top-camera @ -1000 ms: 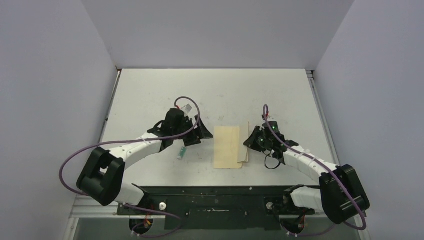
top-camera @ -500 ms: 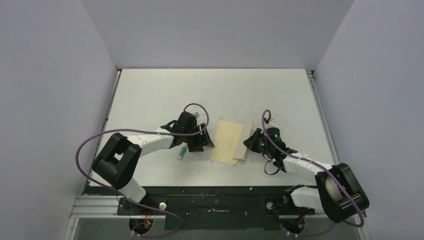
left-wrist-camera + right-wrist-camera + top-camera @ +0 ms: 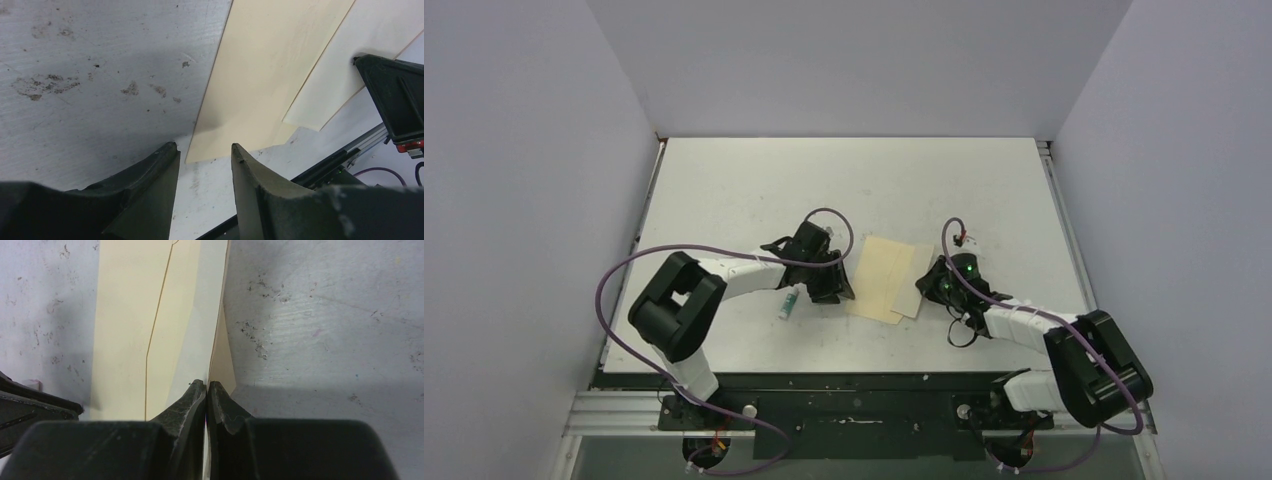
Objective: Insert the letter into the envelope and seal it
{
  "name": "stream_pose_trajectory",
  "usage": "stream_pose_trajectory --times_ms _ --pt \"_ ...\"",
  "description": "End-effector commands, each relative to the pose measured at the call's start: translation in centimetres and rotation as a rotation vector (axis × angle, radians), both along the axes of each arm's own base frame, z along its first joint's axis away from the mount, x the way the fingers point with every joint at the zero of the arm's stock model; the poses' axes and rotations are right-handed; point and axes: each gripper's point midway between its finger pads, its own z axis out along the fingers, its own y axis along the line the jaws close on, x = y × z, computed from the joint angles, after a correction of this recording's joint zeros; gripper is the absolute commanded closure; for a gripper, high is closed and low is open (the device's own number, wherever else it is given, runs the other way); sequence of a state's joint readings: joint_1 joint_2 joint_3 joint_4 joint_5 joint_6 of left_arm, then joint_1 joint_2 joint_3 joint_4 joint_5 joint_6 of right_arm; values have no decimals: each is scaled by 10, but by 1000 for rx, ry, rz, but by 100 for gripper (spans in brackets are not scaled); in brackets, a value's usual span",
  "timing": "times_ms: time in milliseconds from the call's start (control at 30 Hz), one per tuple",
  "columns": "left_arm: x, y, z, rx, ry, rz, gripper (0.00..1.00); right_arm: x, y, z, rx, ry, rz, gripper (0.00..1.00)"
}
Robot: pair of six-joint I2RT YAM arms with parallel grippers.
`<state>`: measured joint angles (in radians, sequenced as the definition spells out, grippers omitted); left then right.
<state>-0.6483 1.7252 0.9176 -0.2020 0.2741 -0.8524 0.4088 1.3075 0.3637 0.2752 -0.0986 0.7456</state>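
**Progress.** No dark-bordered letter is visible in any view. The envelope [image 3: 882,280] lies flat and skewed on the worktop [image 3: 744,190], between the two arms. A paler sheet [image 3: 913,283] projects along its right-hand edge. I cannot tell whether this is the letter's plain reverse, partly inserted, or the inner face of the flap. My judgement is that insertion is under way or just finished. Sealing is not done, as no flap is seen folded down and closed.

**End effectors.** The right end effector [image 3: 206,384] has its fingers pressed together on the near edge of the paler sheet. A tan triangular piece shows just beside them. The left end effector [image 3: 202,147] is spread. The envelope's near corner sits just ahead of the gap between its fingers and is not gripped.

**Condition of the envelope.** It is plain pale tan, unprinted and uncreased, and flat on the surface. One thin edge line runs along its length in the right wrist view.

**Other items.** A small green-and-white tube [image 3: 788,303] lies near the left arm, apart from the envelope.
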Motion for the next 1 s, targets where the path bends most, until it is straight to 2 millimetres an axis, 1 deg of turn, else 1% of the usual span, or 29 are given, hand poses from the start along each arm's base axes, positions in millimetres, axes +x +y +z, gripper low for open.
stream_pose_trajectory --times_ms 0,133,233,533,667,733,967 --pt "1 -5 -1 7 6 -28 59 21 11 18 -9 -87 2 95" --pt "1 -6 -2 1 8 -34 60 20 28 21 -46 -107 48 95" --pt "1 -8 -1 -7 7 -37 61 22 32 21 -62 -112 34 95" --pt "-3 -6 -3 -11 14 -36 64 24 30 22 -13 -89 -55 95" --pt "-4 -9 -1 -36 18 -35 64 21 26 16 16 -36 -123 95" --pt "-4 -13 1 -63 22 -35 64 18 28 12 40 -1 -139 95" --pt "-2 -20 1 -101 30 -28 64 14 41 -3 134 115 -132 95"
